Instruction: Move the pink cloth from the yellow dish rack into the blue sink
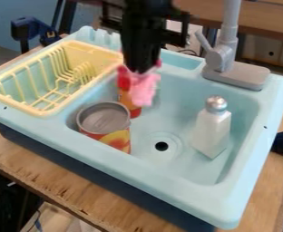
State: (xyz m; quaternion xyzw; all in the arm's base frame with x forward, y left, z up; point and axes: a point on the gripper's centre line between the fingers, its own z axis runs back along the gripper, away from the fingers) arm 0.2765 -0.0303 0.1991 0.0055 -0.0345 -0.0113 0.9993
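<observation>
A pale blue, smooth plastic sink (244, 199) sits on a worn, wood-grained bench (35, 170). The fingers (141, 69) are clamped on crumpled pink cloth (145, 90), hanging over the basin's far left part. Below are a round, closed can (114, 139) and a red-and-orange bottle (134, 108); a metal-capped, square-sided shaker (212, 135) stands right.
</observation>
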